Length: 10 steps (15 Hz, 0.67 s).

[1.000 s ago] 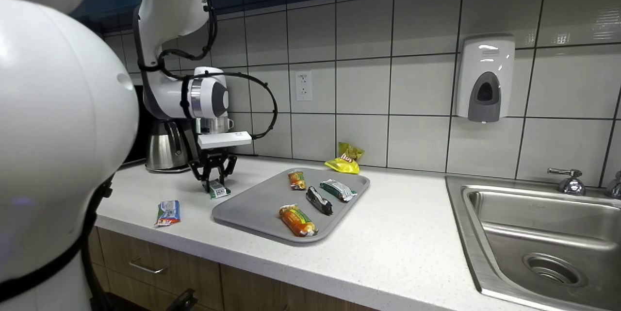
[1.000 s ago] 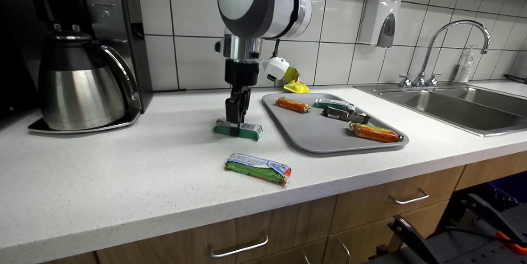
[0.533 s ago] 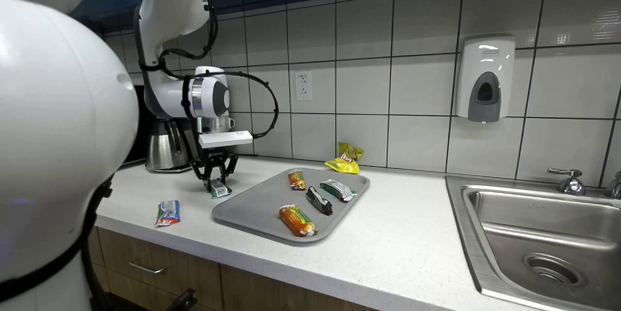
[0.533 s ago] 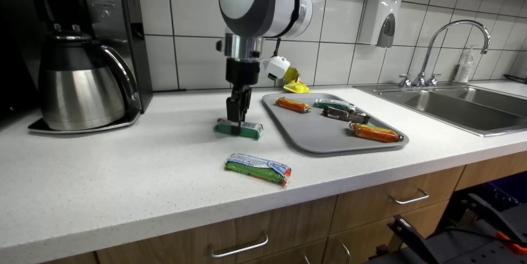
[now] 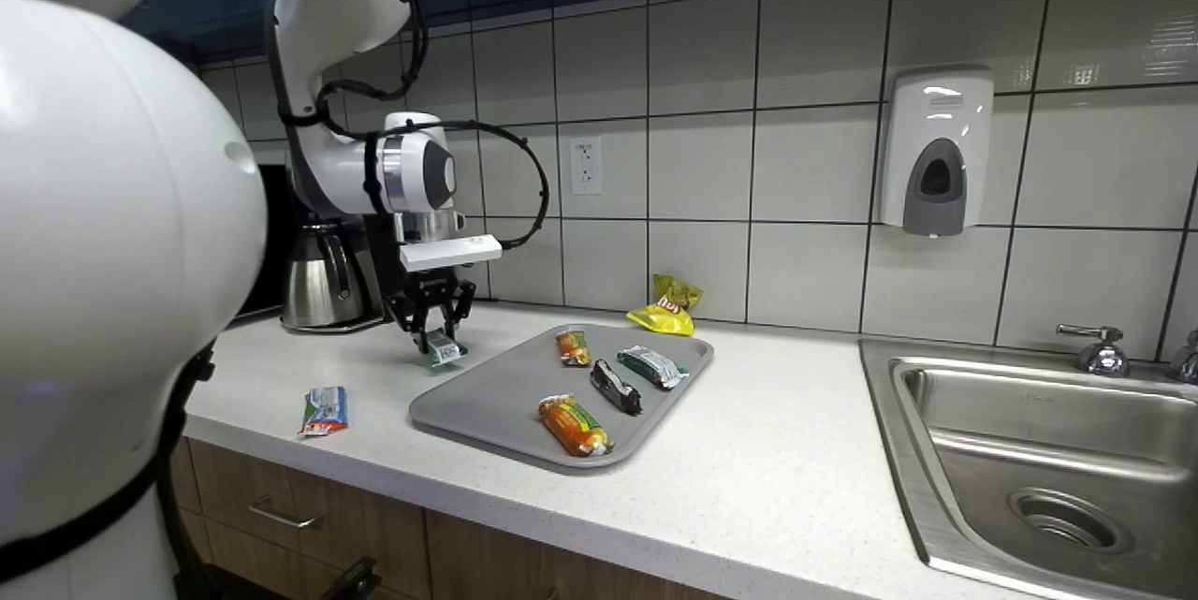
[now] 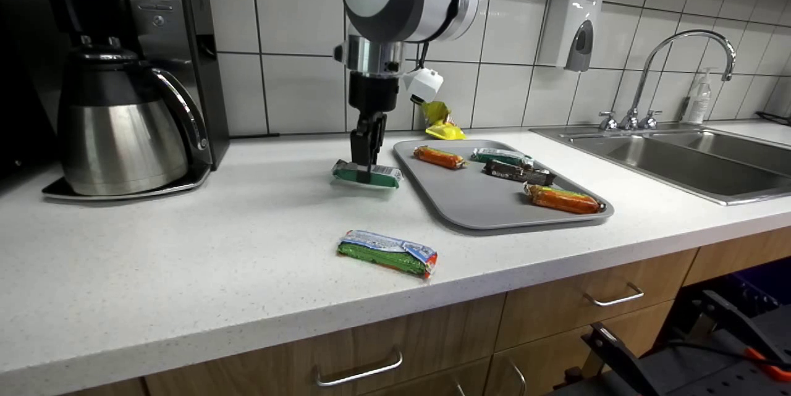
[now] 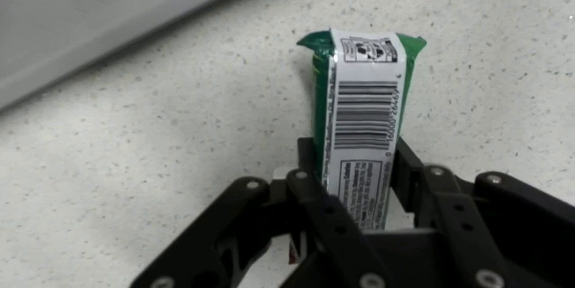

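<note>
My gripper (image 5: 437, 336) is shut on a green-and-white wrapped bar (image 7: 366, 112), pressing its long sides with both fingers. In the wrist view its barcode faces the camera, and its near end is hidden behind the gripper. The green-and-white bar (image 6: 384, 178) hangs slightly tilted just above the counter, left of a grey tray (image 6: 445, 198) in both exterior views. On that tray lie a small orange bar (image 5: 573, 347), a larger orange bar (image 5: 574, 427), a dark bar (image 5: 615, 388) and another green bar (image 5: 652, 366). A blue, red and green bar (image 6: 389, 252) lies on the counter near its front edge.
A yellow bag (image 5: 663, 314) leans at the tiled wall behind the tray. The coffee maker with its steel carafe (image 6: 126, 143) stands on the left. A steel sink (image 5: 1048, 450) is set into the counter at right, and a soap dispenser (image 5: 939, 151) hangs above.
My gripper has lifted the green-and-white bar off the counter and carried it a little to the right in both exterior views. Everything else stays put.
</note>
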{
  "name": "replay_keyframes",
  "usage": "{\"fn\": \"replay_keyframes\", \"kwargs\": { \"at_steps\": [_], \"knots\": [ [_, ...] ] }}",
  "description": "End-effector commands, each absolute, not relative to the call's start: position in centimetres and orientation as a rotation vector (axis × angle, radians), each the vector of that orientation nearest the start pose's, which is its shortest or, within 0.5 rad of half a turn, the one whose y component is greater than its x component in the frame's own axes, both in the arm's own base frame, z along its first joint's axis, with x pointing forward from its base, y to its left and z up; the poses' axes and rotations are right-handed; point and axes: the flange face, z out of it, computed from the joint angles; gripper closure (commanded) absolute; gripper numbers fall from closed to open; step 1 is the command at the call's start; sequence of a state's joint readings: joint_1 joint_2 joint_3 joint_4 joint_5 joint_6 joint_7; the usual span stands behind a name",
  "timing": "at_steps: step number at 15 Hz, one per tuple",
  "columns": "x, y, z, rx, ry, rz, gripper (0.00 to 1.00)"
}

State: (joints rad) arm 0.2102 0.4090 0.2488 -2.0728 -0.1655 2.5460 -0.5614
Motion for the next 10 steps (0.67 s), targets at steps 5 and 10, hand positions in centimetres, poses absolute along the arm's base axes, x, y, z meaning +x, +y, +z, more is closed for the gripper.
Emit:
{"fn": "replay_keyframes", "kwargs": {
  "at_steps": [5, 10],
  "knots": [
    [55.6, 22.8, 26.4, -2.783, -1.608, -0.169, 0.82],
    [57.5, 19.7, 26.4, -2.862, -1.48, -0.172, 0.82]
  ]
}}
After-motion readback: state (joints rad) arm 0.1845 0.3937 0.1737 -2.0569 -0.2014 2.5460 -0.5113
